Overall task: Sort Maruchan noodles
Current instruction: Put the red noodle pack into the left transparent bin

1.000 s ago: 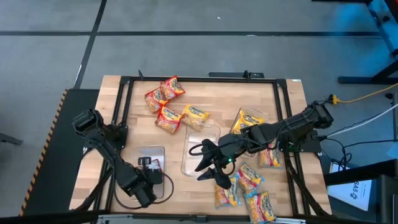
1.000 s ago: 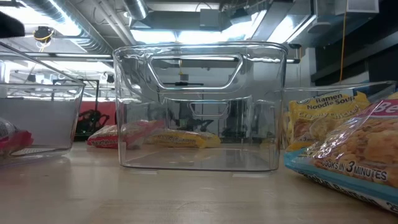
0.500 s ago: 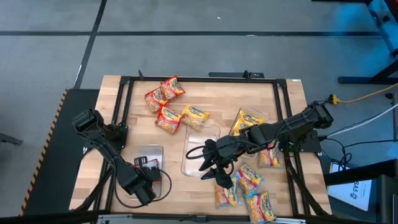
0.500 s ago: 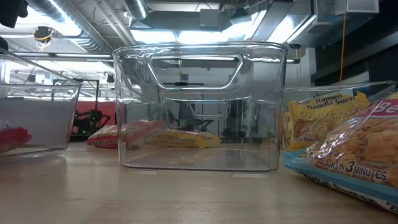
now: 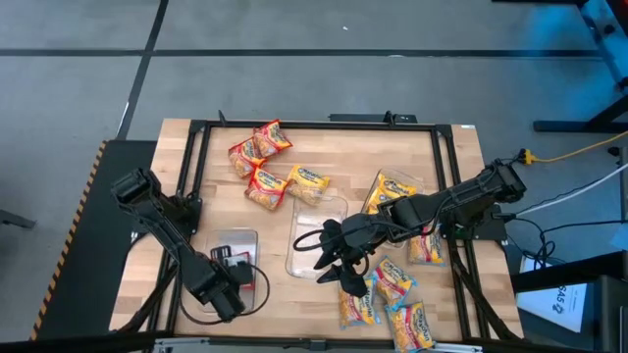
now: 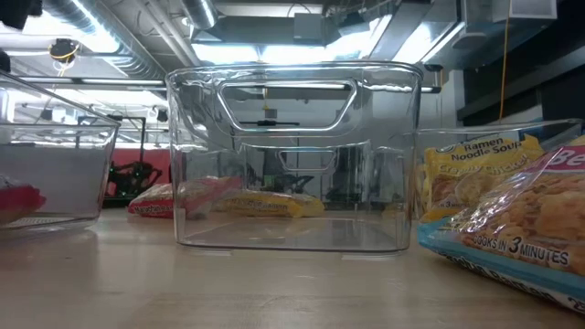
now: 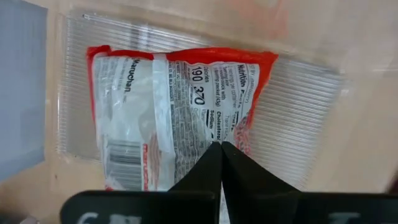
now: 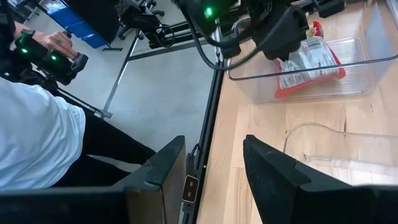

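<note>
A light wooden table (image 5: 216, 137) carries three clear plastic trays (image 5: 312, 240), one mid-table, one near the left front corner, one at the right with a yellow packet in it, plus Maruchan noodles (image 5: 260, 162) clustered toward the back left and along the right front.

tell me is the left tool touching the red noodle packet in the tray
Cannot tell. In the left wrist view the shut left tool overlaps the red noodle packet lying in the clear tray, but no view shows contact or a gap.

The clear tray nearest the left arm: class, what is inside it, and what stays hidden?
Inside the clear tray lies one red packet, printed back up with barcode showing. The shut left gripper hangs above it, covering part of the packet. Its front face cannot be seen.
</note>
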